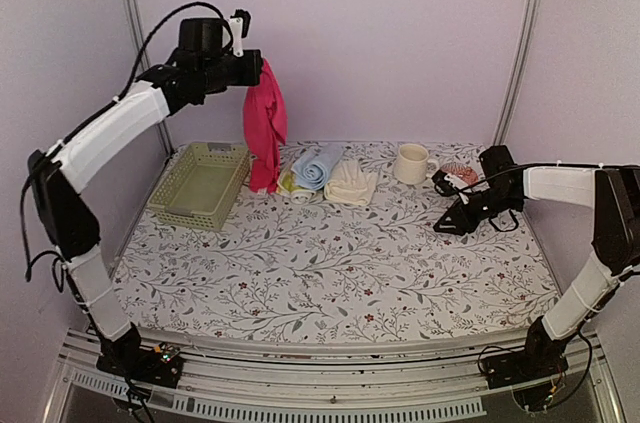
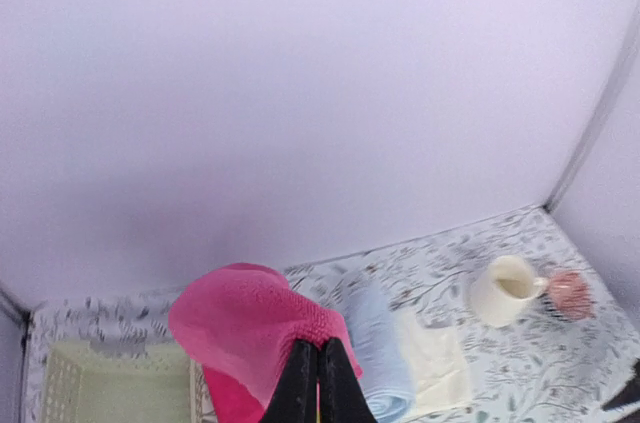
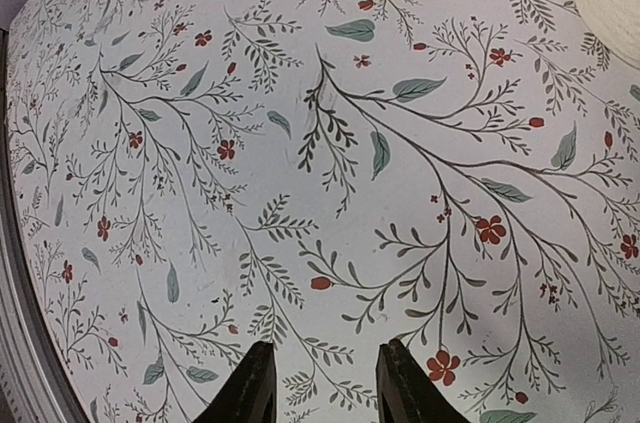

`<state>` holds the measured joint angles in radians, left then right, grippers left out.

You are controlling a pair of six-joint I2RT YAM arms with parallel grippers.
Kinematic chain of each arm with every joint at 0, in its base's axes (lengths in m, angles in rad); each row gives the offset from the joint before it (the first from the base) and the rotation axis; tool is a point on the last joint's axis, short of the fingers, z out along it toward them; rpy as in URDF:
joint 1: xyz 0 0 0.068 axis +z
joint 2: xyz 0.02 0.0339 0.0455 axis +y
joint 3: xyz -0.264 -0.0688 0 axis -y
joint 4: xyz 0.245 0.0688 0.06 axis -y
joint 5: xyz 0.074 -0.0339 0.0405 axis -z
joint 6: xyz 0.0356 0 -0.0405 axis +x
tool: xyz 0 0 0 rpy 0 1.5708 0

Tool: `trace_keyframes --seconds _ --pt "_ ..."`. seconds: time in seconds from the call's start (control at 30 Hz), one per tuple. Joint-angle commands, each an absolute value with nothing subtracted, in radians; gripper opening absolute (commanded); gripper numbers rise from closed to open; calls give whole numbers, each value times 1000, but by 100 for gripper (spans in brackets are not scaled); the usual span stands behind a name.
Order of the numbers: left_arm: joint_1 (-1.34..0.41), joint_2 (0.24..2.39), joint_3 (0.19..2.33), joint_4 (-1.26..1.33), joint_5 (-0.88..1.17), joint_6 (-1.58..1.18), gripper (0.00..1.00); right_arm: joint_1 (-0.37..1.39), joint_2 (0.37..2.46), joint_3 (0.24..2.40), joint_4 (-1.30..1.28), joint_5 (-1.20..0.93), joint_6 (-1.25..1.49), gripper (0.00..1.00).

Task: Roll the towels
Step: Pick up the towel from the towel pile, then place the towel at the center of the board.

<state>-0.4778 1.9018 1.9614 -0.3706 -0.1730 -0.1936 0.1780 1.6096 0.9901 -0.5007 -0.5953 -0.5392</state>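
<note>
- At the far left corner of the tabletop (image 1: 330,273), the mesh basket (image 1: 165,205) sits just beside where the hanging cloth comes down. Keep the drape away from its rim as you move.
- Just right of the basket and high above the surface, your left gripper (image 2: 320,383) is clamped fully shut on an upper edge of the hot pink towel (image 1: 265,123). The towel hangs in one long, bunched drape, with its lower end down by the far edge. You cannot tell from here whether that end touches the surface.
- The step in hand looks like getting this towel spread flat before rolling. Carry it toward the bare middle, let the bottom edge land first, then draw back toward the near edge so it lays out without folds.
- Because it is pinched at one spot, it will likely land narrow and twisted, so plan on a second hold at a free corner.
- Along the far edge, just right of the drape, lie the pale yellow-green towel (image 1: 292,183), the light blue towel (image 1: 316,165) partly over it, and the cream-white towel (image 1: 350,183). Swing the pink cloth away without sweeping them.
- The cream mug (image 1: 410,163) stands right of the towels, well out of your path.
- Over the right side, your right gripper (image 3: 325,388) hovers low, jaws partly apart with nothing between them. It is free to take that corner.
</note>
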Motion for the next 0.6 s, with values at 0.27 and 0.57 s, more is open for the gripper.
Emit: trace_keyframes --seconds 0.27,0.57 --pt "-867 1458 1320 92 268 -172 0 118 1451 1153 -663 -660 -554 37" --pt "-923 1776 1371 -77 432 -211 19 120 1428 1144 -710 -685 -538 37"
